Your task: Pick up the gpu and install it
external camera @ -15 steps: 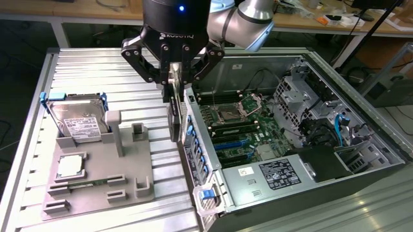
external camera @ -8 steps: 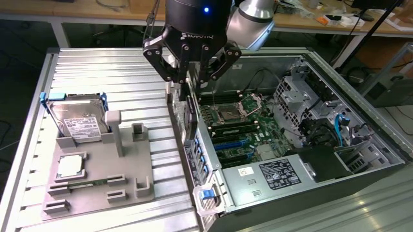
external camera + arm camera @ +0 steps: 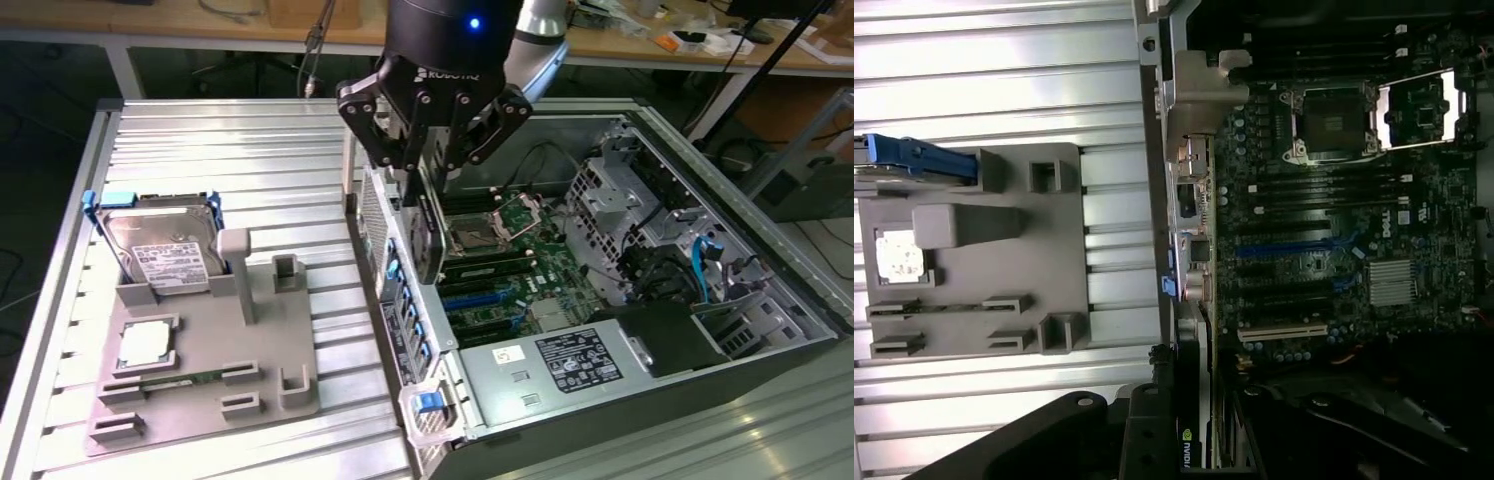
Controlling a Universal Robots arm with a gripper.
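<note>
My gripper [image 3: 430, 160] hangs over the open computer case [image 3: 747, 250], shut on the gpu [image 3: 430, 235]. The card is held on edge and hangs down along the case's rear wall, above the motherboard [image 3: 514, 270]. In the wrist view the gpu [image 3: 1192, 440] shows edge-on between the dark fingers [image 3: 1139, 430], with a small green logo on it. Beyond it lie the motherboard's expansion slots, a blue one [image 3: 1284, 247] and a white one [image 3: 1284, 330]. The card's lower edge is above the slots, not seated in any of them.
On the ribbed metal table [image 3: 227, 150], toward the exterior view's left, a grey fixture tray [image 3: 287, 340] holds a silver hard drive [image 3: 167, 250], a processor [image 3: 144, 345] and a memory stick [image 3: 187, 380]. In the case are the power supply [image 3: 574, 360] and drive cage [image 3: 634, 190].
</note>
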